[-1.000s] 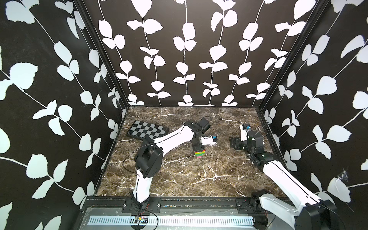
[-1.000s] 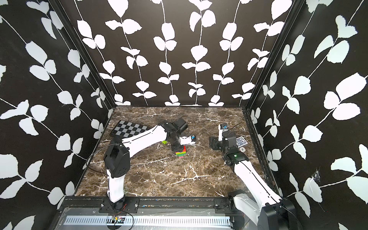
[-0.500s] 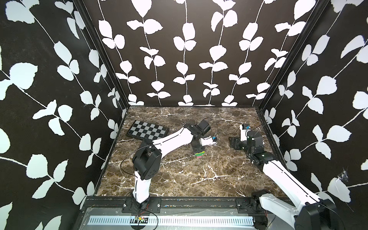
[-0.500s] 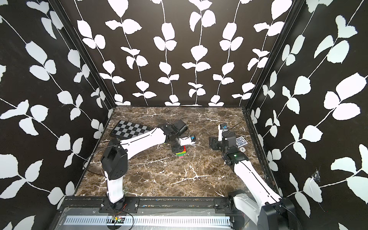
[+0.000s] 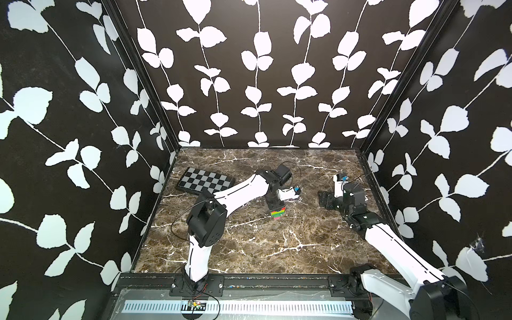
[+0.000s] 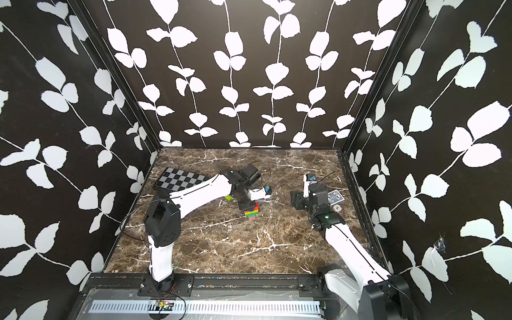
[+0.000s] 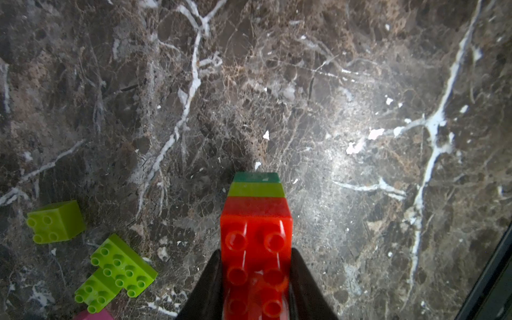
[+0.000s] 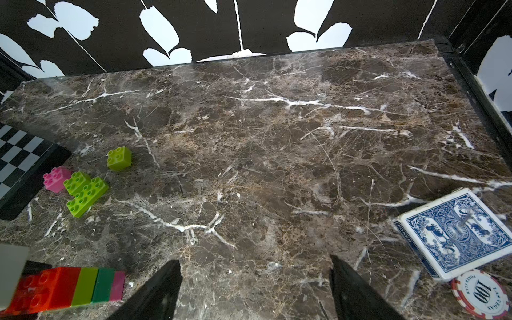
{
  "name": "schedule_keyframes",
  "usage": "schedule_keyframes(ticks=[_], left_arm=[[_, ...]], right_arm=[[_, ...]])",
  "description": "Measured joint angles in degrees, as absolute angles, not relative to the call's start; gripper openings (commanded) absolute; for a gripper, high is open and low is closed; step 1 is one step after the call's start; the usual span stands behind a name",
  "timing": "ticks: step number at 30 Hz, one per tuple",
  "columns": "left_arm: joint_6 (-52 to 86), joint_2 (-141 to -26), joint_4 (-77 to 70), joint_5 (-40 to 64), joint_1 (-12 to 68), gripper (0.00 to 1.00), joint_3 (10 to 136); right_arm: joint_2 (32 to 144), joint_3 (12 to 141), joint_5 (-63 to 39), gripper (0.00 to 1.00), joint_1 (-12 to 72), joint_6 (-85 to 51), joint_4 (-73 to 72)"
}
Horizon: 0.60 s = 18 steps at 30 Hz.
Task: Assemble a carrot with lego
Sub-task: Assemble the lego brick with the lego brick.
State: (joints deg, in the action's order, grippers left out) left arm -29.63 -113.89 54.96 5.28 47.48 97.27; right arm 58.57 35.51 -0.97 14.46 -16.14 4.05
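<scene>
**Left end effector.** The left end effector (image 7: 256,250) is closed on the carrot (image 7: 256,219). Both black fingers (image 7: 206,285) press against the red-orange section, one on each side.

**Carrot.** The carrot is a stack of joined bricks. From the gripped end outward the bands run red-orange, lime, green and pink. The free pink end points toward the near side in both top views (image 5: 278,214) (image 6: 251,214). The carrot sits close to the middle of the worktop (image 5: 249,249), slightly toward the far side. Whether the pink end touches the worktop cannot be determined.

**Loose lego.** Three pieces lie on the worktop to the left of the carrot, near the checkered board (image 8: 19,160):
- a single lime brick (image 8: 119,158), apart from the others;
- a stepped lime piece (image 8: 86,192);
- a pink brick (image 8: 55,178), touching the stepped lime piece.

In the top views the left arm hides most of these pieces.

**Right end effector.** The right end effector (image 8: 254,259) is open, with nothing between its jaws. It is at the right side of the worktop, well apart from the carrot.

**Other items.** A deck of cards (image 8: 457,238) lies near the right edge, with a poker chip (image 8: 482,293) just beside it.
</scene>
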Motion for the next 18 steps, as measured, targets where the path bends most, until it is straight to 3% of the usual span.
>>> schedule_keyframes(ticks=[5,18], left_arm=[[-35.3,-116.9,58.5,5.3,46.9,0.16,102.8],[-40.5,-117.1,60.3,5.4,46.8,0.45,103.2]], right_arm=[[58.4,35.5,-1.0,0.84,14.5,-16.1,4.5],[57.4,35.5,-1.0,0.84,14.5,-16.3,5.3]])
